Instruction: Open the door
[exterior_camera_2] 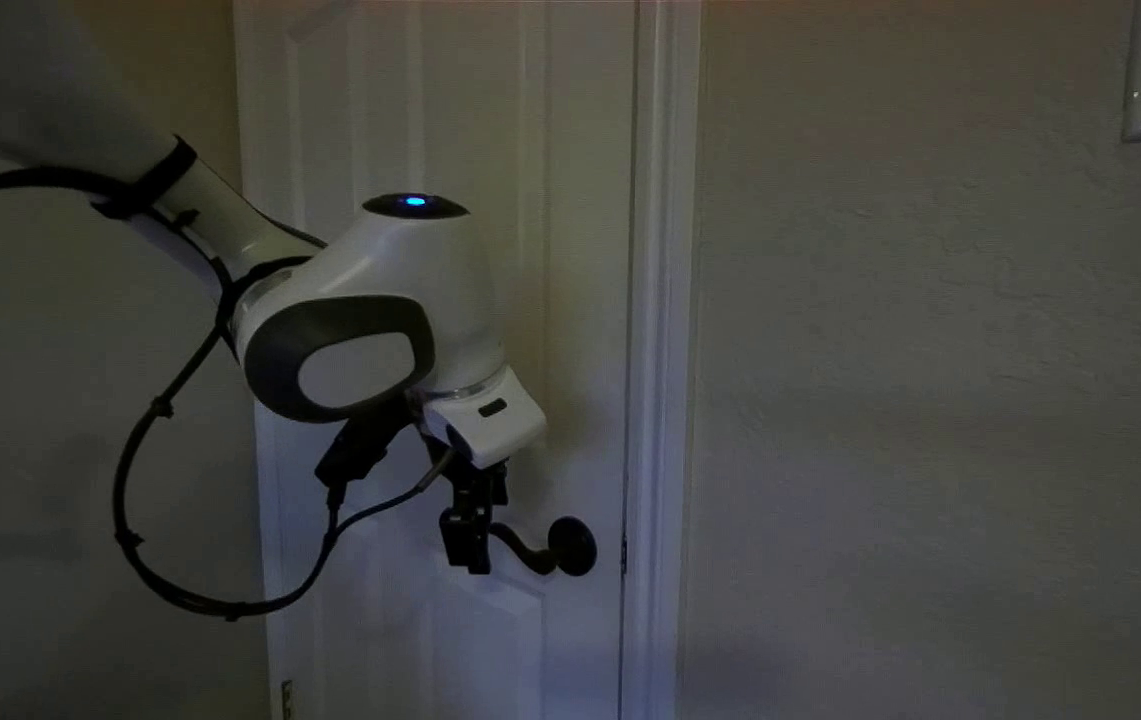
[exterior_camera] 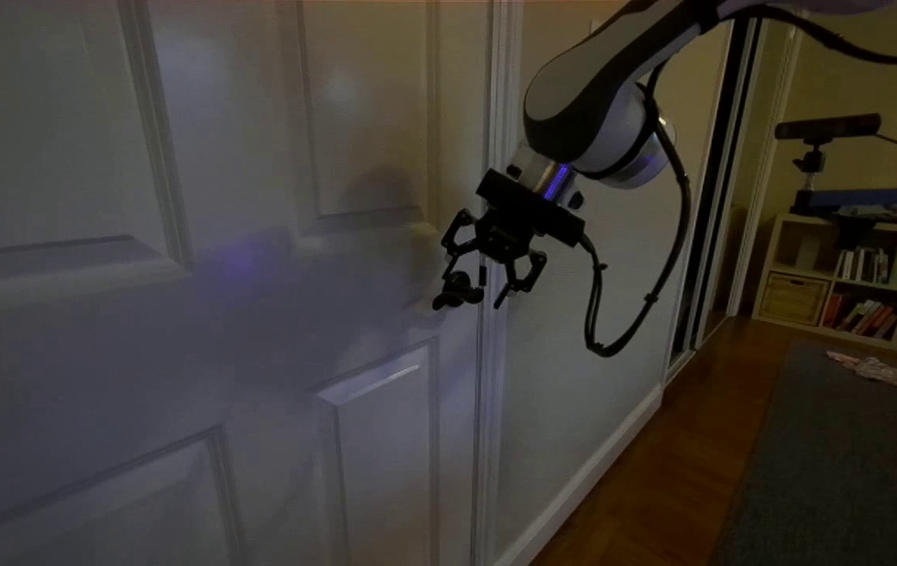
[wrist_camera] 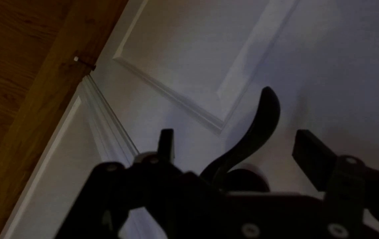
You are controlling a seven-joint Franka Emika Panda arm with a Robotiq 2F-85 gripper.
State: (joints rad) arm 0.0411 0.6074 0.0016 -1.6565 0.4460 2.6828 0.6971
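Observation:
The large white panelled door (exterior_camera: pixel 251 338) stands flush in its frame in an exterior view and also shows in an exterior view (exterior_camera_2: pixel 570 300) and in the wrist view (wrist_camera: pixel 176 63). Its small dark lever handle (exterior_camera: pixel 457 291) sits near the frame-side edge. The handle's round base shows in an exterior view (exterior_camera_2: pixel 571 546). My gripper (exterior_camera: pixel 479 283) is open at the handle. In the wrist view, the curved lever (wrist_camera: pixel 259 126) lies between the two spread fingers of my gripper (wrist_camera: pixel 237 146). I cannot tell whether a finger touches it. The handle's base is partly hidden by the gripper there.
White door trim (exterior_camera_2: pixel 665 350) borders the plain wall (exterior_camera_2: pixel 930 400). A cable (exterior_camera: pixel 684 204) hangs in a loop from the arm. A shelf (exterior_camera: pixel 833 275) with books and a grey rug (exterior_camera: pixel 849 464) lie beyond. A door stop (wrist_camera: pixel 84 62) is near the floor.

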